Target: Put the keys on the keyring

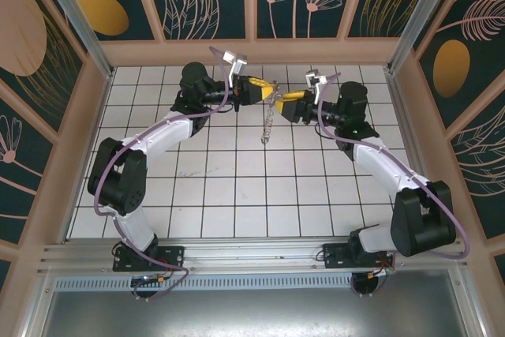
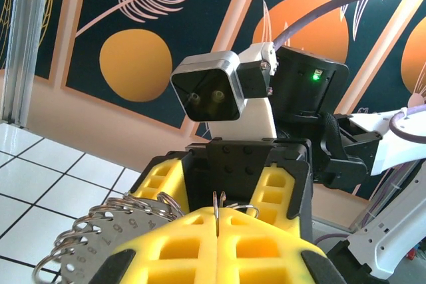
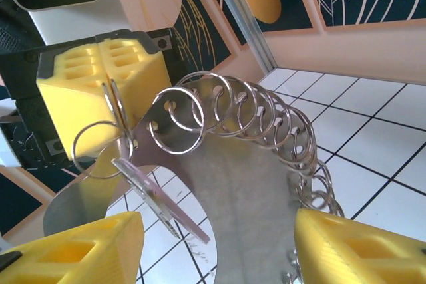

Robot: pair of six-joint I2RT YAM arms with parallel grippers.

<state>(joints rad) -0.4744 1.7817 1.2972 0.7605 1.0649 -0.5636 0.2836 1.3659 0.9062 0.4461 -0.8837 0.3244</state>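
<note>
Your two arms meet in the upper middle of the top view. There the left gripper and the right gripper face each other tip to tip above the white tiled floor. The keyring hangs from between them as a thin, chain-like strand.

In the left wrist view, your left gripper's yellow fingers are pressed together along the bottom edge. They are clamped on a thin split ring that stands upright in the seam between them.

From the right wrist camera, your right gripper's yellow fingers sit well apart in the two lower corners. A metal plate lies between them, with a row of wire rings curving along its edge from the centre toward the lower right. You cannot tell whether either finger presses on the plate.

The key is left of centre in that view. It is a pale lilac-pink blade slanting down to the right, just in front of the plate. Its head is up against the ring pinched by your left gripper. You cannot tell whether the key is threaded onto that ring.
</note>
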